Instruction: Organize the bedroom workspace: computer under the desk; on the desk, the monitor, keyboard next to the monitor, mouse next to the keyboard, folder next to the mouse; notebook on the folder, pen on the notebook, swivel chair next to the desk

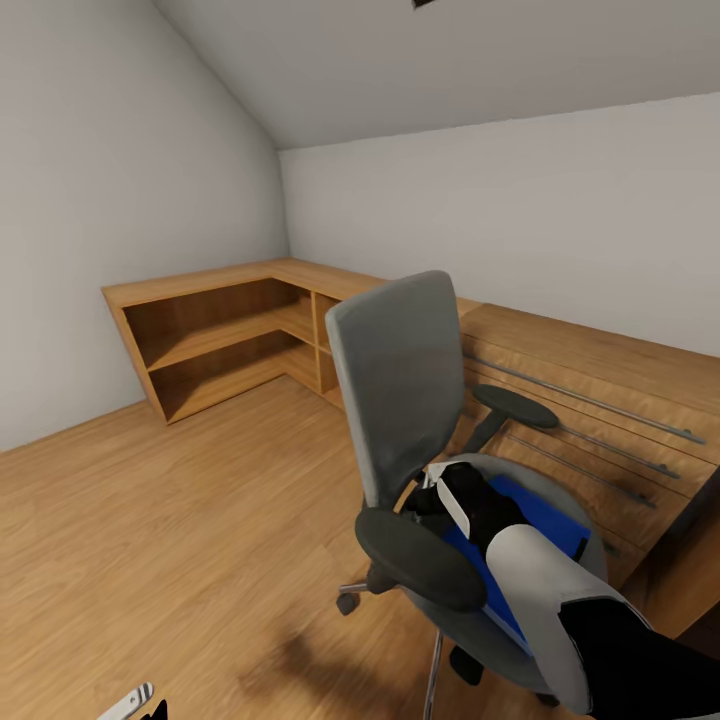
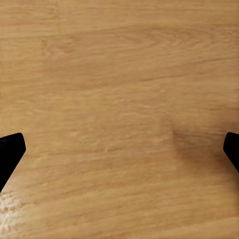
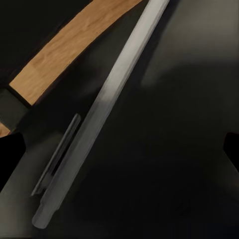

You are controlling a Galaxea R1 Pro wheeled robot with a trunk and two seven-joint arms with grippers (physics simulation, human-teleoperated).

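**Right arm over the chair seat, folder under it**

My right arm reaches over the swivel chair — its gripper sits low past the blue folder on the seat, by the backrest; I can't tell whether it grips. My left gripper hangs spread wide, empty, over the wood floor. Beyond stand a wooden dresser and corner shelves.
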